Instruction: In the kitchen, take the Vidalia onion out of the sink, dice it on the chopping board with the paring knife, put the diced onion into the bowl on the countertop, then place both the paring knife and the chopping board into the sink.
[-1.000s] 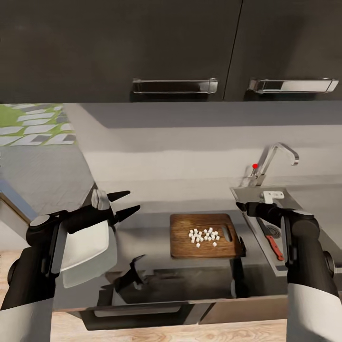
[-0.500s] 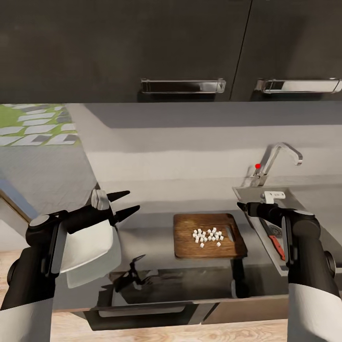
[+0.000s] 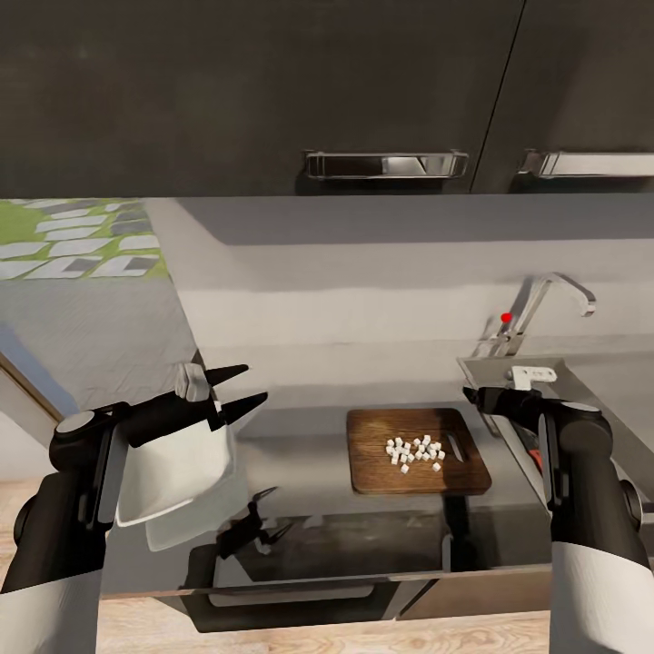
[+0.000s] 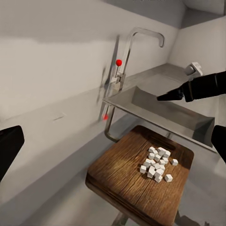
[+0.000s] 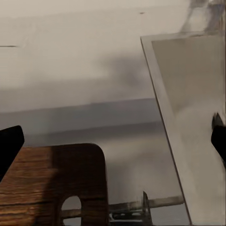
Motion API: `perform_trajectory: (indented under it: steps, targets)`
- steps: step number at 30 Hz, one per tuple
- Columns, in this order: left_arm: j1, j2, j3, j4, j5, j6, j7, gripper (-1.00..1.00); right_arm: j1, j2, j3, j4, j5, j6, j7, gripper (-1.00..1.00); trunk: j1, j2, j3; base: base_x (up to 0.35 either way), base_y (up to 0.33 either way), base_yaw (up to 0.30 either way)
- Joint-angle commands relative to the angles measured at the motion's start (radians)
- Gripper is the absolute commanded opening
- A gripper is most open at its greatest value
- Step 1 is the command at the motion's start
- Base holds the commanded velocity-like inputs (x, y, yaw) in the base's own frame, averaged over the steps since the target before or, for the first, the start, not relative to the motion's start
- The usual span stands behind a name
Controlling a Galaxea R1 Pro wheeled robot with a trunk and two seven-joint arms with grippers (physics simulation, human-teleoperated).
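Note:
The dark wooden chopping board (image 3: 377,468) lies on the glossy grey countertop (image 3: 300,454), with a heap of white diced onion (image 3: 415,451) near its slot handle. The left wrist view shows the board (image 4: 122,183) and the dice (image 4: 156,165) too. The white bowl (image 3: 177,468) rests on the counter under my left arm. My left gripper (image 3: 254,383) hovers open above the bowl's far corner. My right gripper (image 3: 469,394) is open over the left rim of the steel sink (image 3: 509,371). A red sliver of the paring knife (image 3: 536,454) shows in the basin beside my right forearm.
The chrome tap (image 3: 549,300) with its red-tipped lever (image 3: 506,318) rises behind the sink. Dark wall cabinets with steel handles (image 3: 386,164) hang above. A grey wall runs behind the counter. The counter's front edge lies close under both arms.
The whole picture has slid to the right, so the camera has moved left along the counter. Both arms keep their pose and stay open. The board, dice and bowl lie as before.

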Motion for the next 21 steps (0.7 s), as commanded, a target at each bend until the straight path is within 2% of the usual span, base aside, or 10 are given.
perform_trajectory:
  steps: [1,3,4,7,15,21]
  targets:
    - [-0.001,0.0,0.001,0.0,0.002,0.01,-0.003,1.0,-0.001,0.0,0.0,-0.001,0.01,0.005,-0.001,1.0,0.001,-0.002,-0.002,0.0,0.0,0.0]
    - [-0.001,0.0,0.0,0.0,0.002,0.01,-0.003,1.0,-0.001,0.0,0.0,-0.001,0.01,0.018,-0.009,1.0,0.001,-0.002,-0.002,0.0,0.0,0.0]
    - [-0.001,-0.001,-0.001,0.0,0.002,0.01,-0.003,1.0,-0.001,0.0,0.001,-0.001,0.01,0.099,-0.016,1.0,0.001,-0.002,-0.002,0.0,0.0,0.0]
    - [-0.001,-0.001,-0.002,0.0,0.002,0.01,-0.003,1.0,-0.001,0.0,0.003,-0.001,0.01,0.151,-0.018,1.0,0.001,-0.002,-0.002,0.0,0.0,0.0]
    - [-0.001,-0.001,-0.003,0.0,0.002,0.01,-0.003,1.0,-0.001,0.0,0.011,-0.001,0.01,0.169,-0.019,1.0,0.001,-0.002,-0.002,0.0,0.0,0.0]
    - [-0.001,-0.001,-0.003,0.0,0.002,0.01,-0.003,1.0,-0.001,0.0,0.01,-0.001,0.01,0.169,-0.019,1.0,0.001,-0.002,-0.002,0.0,0.113,0.0]
